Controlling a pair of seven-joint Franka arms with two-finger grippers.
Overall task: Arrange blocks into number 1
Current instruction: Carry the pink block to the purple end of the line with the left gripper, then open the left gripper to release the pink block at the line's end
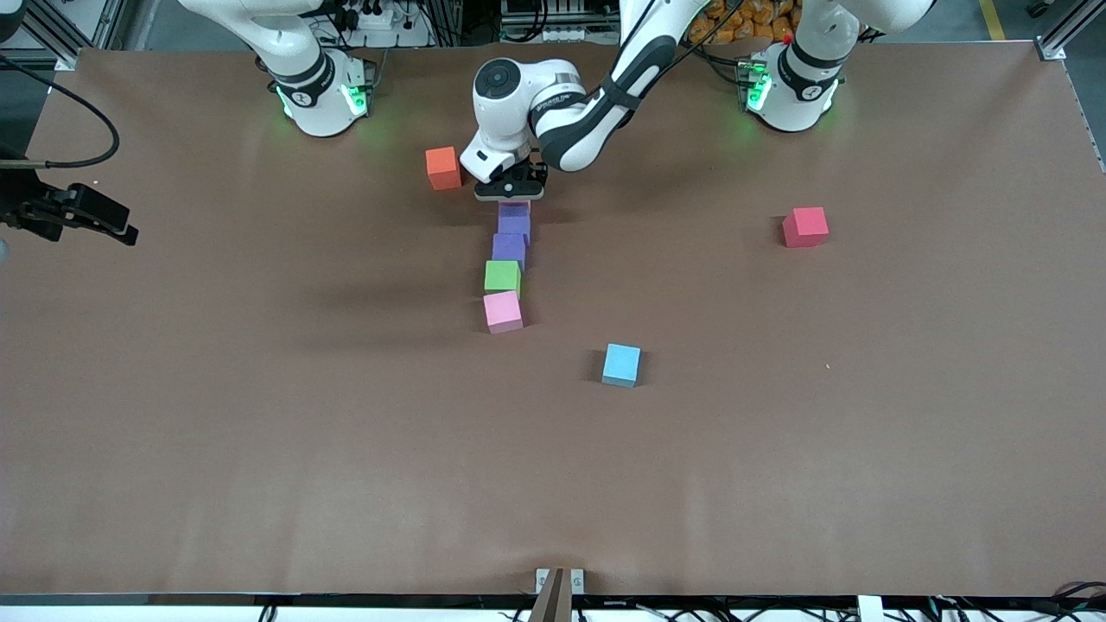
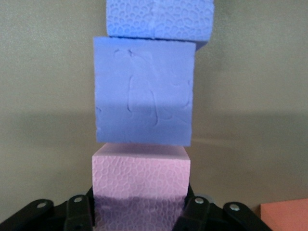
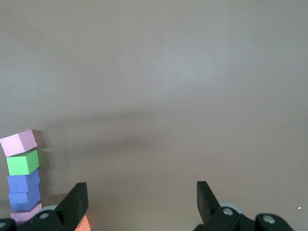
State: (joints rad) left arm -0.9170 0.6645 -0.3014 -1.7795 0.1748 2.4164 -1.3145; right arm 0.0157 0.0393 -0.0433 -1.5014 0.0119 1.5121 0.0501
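Lettering appears in one place only: a short line of dark print on the white link of the left arm (image 1: 553, 102), upper centre of the front view, apparently a maker's mark but too small to read. The blocks (image 1: 510, 250), the table (image 1: 259, 432) and the arm bases (image 1: 324, 91) carry no legible text, labels or numbers. Both wrist views show no writing.

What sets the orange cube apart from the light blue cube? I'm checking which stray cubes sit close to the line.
The orange cube lies beside the left gripper, near the line's end farthest from the front camera; the light blue cube lies alone, nearer that camera than the pink block ending the line. Colours differ. Both look equal in size and sit outside the line.
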